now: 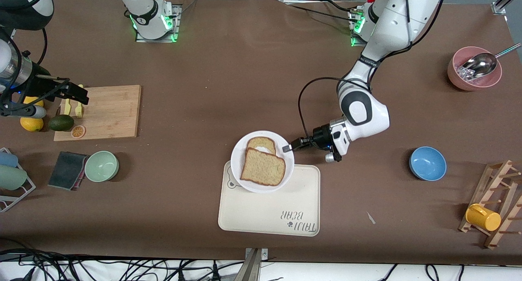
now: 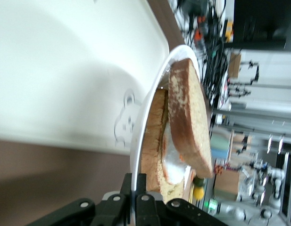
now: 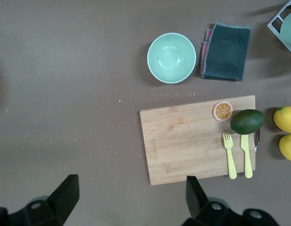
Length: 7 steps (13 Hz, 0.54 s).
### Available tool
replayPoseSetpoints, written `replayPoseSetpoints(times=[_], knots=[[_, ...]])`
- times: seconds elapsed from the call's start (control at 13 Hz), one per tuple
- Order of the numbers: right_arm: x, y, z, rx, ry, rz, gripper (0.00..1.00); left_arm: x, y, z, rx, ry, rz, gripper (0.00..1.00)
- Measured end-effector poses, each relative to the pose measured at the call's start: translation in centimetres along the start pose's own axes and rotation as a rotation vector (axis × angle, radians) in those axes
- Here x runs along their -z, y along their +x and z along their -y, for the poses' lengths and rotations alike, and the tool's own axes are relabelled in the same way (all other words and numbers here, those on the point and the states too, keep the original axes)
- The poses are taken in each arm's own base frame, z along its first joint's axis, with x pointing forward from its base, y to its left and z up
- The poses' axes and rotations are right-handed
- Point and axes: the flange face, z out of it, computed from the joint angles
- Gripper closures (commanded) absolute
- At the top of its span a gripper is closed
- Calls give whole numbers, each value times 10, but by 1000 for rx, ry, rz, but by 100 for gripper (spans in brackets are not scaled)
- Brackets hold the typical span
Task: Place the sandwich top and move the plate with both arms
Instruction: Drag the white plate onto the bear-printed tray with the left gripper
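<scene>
The sandwich top [image 1: 264,167], a bare tan slice with a brown crust, lies on a lower slice [image 1: 261,143] on the white plate [image 1: 237,160]. The plate overlaps a corner of the cream bear-printed tray [image 1: 269,211]. My left gripper [image 1: 288,147] is shut on the plate's rim at the side toward the left arm's end. In the left wrist view my left gripper [image 2: 138,188] pinches the rim of the plate [image 2: 147,117], with the sandwich top [image 2: 190,117] over egg white [image 2: 172,160]. My right gripper [image 1: 79,94] waits open above the cutting board [image 1: 110,111], holding nothing; the right wrist view shows the right gripper [image 3: 131,188] with its fingers wide apart.
By the cutting board [image 3: 192,141] lie an avocado [image 3: 247,121], lemons [image 3: 286,118], a fork and a knife. A green bowl [image 1: 101,166] and a cloth [image 1: 67,170] sit nearer the camera. Toward the left arm's end are a blue bowl [image 1: 427,163], a pink bowl with a scoop [image 1: 474,69] and a rack with a yellow cup [image 1: 483,217].
</scene>
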Motion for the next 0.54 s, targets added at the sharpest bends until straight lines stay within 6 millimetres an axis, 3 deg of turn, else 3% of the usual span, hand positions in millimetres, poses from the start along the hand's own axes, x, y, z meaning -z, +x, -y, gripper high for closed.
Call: replayPoseSetpoints(times=[0.23,0.54], knots=[[0,0,0,0,0,0,0,-22,25,10,28,-23,-29,100],[0,0,0,0,0,0,0,-21,47,19,16,-5,-62,100]])
